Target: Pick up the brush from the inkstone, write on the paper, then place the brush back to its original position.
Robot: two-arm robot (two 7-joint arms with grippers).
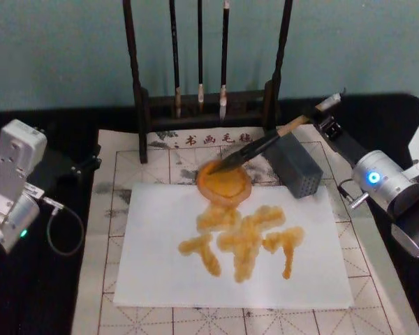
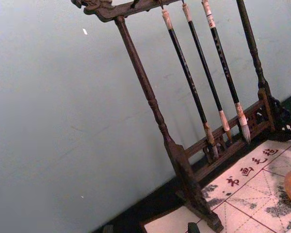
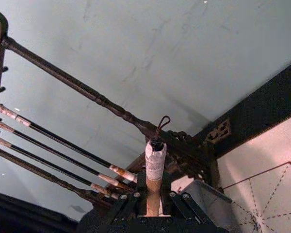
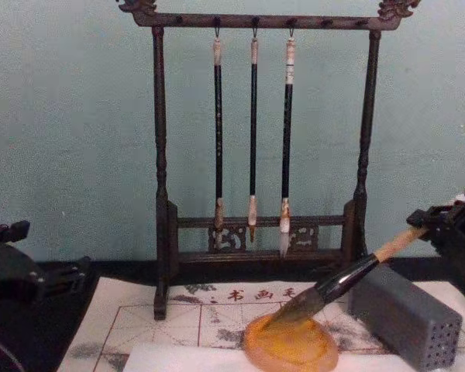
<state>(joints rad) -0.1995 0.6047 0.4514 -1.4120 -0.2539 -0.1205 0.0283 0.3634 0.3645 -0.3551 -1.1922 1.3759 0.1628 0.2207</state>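
Note:
The brush (image 1: 265,143) slants down to the left, its dark bristle tip resting on the round orange-amber inkstone (image 1: 225,183) at the top edge of the white paper (image 1: 153,272). My right gripper (image 1: 325,123) is shut on the tan upper handle near its whitish end. In the right wrist view the handle (image 3: 154,167) stands between the fingers. From the chest, the brush (image 4: 349,283) runs from the inkstone (image 4: 291,345) up to the right gripper (image 4: 438,225). Orange-amber strokes (image 1: 241,241) cover the paper's middle. My left gripper (image 1: 80,167) is parked, open, at the far left.
A dark wooden stand (image 1: 202,105) with three thin hanging brushes (image 4: 252,132) rises behind the inkstone. A grey block with small holes (image 1: 297,166) lies just under the brush handle. A gridded practice mat (image 1: 108,202) lies under the paper.

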